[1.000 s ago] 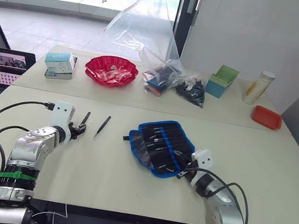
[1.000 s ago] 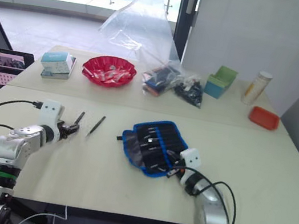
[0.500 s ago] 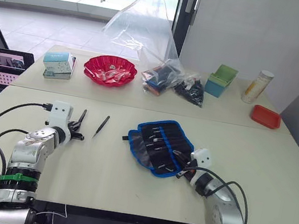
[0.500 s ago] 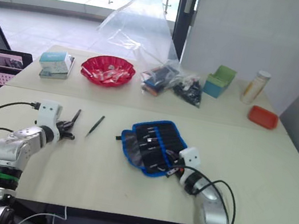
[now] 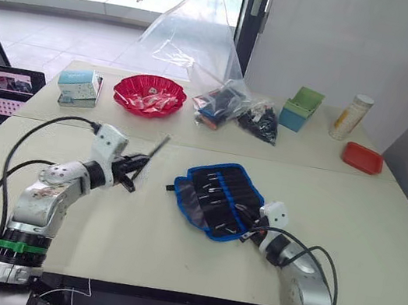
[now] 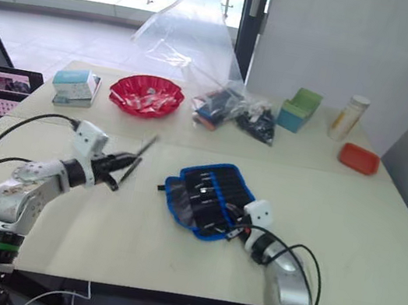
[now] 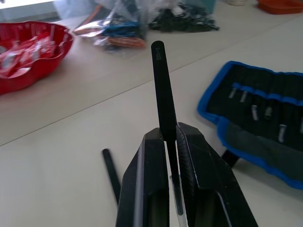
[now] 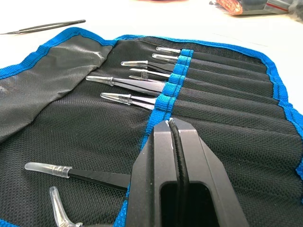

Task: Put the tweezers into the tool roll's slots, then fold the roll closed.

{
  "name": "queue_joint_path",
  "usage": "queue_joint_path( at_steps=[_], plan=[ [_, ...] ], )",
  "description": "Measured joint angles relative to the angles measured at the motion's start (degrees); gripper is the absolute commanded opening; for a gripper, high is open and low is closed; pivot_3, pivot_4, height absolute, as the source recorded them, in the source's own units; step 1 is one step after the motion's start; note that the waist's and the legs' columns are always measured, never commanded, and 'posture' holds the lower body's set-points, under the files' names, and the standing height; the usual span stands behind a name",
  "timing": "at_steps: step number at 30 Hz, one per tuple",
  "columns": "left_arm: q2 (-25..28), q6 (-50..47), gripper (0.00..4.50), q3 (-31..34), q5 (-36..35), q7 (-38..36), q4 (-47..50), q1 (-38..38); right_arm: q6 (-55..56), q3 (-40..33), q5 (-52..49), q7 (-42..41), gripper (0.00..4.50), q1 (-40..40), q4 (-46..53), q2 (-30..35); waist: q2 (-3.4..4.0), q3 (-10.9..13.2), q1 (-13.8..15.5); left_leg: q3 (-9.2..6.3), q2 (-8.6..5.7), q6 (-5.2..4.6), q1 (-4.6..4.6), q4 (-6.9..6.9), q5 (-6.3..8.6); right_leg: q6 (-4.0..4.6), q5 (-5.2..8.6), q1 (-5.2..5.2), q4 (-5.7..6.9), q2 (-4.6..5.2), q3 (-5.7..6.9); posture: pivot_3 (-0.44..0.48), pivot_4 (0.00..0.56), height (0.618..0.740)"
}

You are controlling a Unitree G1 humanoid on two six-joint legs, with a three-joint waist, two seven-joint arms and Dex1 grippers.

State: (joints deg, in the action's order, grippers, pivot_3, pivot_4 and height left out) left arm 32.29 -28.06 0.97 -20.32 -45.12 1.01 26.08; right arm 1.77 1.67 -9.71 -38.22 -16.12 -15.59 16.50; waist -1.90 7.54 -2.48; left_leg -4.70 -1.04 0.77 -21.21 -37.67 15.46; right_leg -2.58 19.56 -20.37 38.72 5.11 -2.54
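Between the left gripper's (image 7: pixel 171 142) two black fingers a slim black metal tweezer (image 7: pixel 162 90) is clamped — jaws closed onto its lower part, the blunt end standing up past the fingertips. In the head views the gripper is seen raised off the beige table (image 5: pixel 172 242), the tweezer slanting up and away from it. Just beneath the gripper a second black tweezer (image 7: pixel 111 172) is seen lying flat on the table, untouched.

Off to the right of that gripper, well apart, the black fabric tool roll with bright blue edging (image 5: pixel 220 197) is laid open and flat. Several tweezers with clear plastic tip caps (image 8: pixel 130 83) are already seated under its blue band; two more capped ones (image 8: pixel 71 172) are seen at the roll's near edge.

At the near right corner of the roll the right gripper (image 8: pixel 176 142) is set low, fingers pressed together with a thin black strand pinched between them — whether that strand is the roll's strap cannot be told. Beyond its tips, the slots and blue band are seen directly ahead.

Further out from both grippers, along the far table: a red scalloped bowl (image 5: pixel 149 95), a small pale-blue box (image 5: pixel 78 88), a clear plastic bag of dark items (image 5: pixel 232 106), a green open box (image 5: pixel 302 109), a pale cylindrical canister (image 5: pixel 351 117), a red shallow tray (image 5: pixel 362 158).
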Motion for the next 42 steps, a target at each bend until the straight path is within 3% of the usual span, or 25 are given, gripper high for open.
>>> queue_joint_path(
  at_steps=[7, 14, 28, 42],
  plan=[
    [-1.4, -4.8, 0.04, -16.5, 3.9, -7.5, 1.8, 9.3, 0.0, 0.2, 0.0, 1.1, 0.00, 1.0, 1.5, -0.4, 0.12, 0.1, -0.2, 0.04, 0.01, -0.06, -0.04, -0.02, 0.02, 0.00, 0.00, 0.04, -0.14, -0.19, -0.01, 0.000, 0.150, 0.740],
    [-3.0, -7.8, 0.04, -24.8, 9.9, -10.0, -5.1, 15.6, -0.9, -0.1, 0.0, 2.2, 0.00, 3.4, 4.3, 0.3, 0.23, 0.2, 0.2, 0.03, -0.03, -0.11, -0.14, -0.10, 0.05, -0.01, 0.00, 0.04, -0.24, -0.20, 0.02, 0.000, 0.150, 0.740],
    [-6.5, -5.6, 0.04, -28.3, 16.1, -12.5, -13.0, 19.1, -3.5, 0.1, -0.1, 2.1, 0.00, 6.6, 9.3, 1.7, 0.33, 0.2, 0.6, 0.01, -0.04, -0.20, -0.29, -0.14, 0.09, -0.01, 0.01, 0.04, -0.52, -0.19, 0.11, 0.000, 0.150, 0.740],
    [-15.8, 3.9, 0.04, -28.7, 20.6, -14.0, -26.8, 24.6, -3.5, -0.2, 0.0, 2.5, 0.00, 7.4, 10.0, 2.5, 0.32, 0.2, 1.5, 0.02, -0.09, -0.19, -0.33, -0.22, 0.09, -0.01, 0.00, 0.08, -0.55, -0.18, 0.13, 0.000, 0.150, 0.740]
  ],
)
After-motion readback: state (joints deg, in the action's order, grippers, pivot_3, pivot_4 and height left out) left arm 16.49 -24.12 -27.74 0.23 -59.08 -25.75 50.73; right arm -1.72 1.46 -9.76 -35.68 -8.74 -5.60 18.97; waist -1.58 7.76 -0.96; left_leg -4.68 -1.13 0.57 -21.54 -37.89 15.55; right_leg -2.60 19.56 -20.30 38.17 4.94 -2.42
